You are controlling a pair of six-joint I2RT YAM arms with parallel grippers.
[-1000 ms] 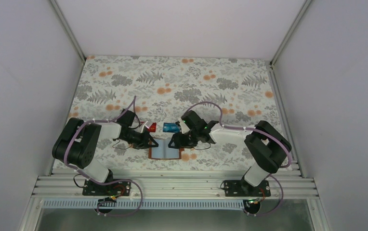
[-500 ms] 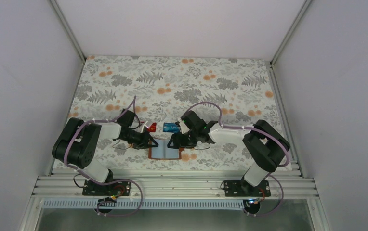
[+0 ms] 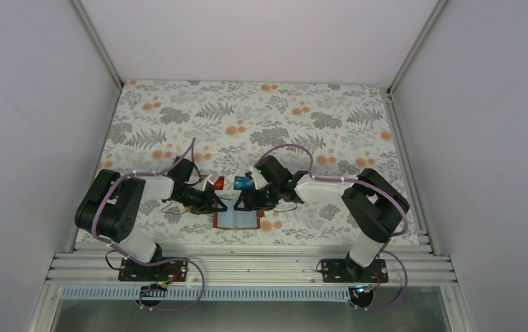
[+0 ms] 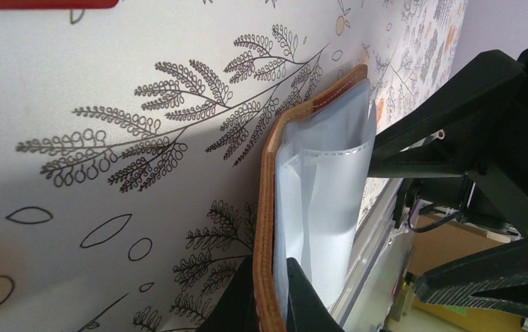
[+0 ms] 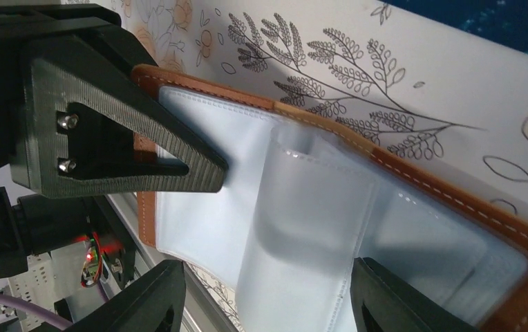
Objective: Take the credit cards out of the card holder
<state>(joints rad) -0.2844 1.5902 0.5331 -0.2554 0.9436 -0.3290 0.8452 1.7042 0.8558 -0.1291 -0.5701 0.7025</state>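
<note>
Right claw (image 3: pixel 242 203) shifted, two cards (image 3: pixel 218 182), one holder (image 3: pixel 237 220)

Soft, even, bright light throughout; wrist views blur the card holder (image 5: pixel 316 207) up close.

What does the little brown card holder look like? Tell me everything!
The card holder lies open on the flowery table, between the two arms. Its cover looks like brown leather with pale stitching; inside are cloudy grey-blue plastic pockets, bulging a little. The left gripper pinches one edge in its jaws; the right gripper hangs open over the pockets.
</note>
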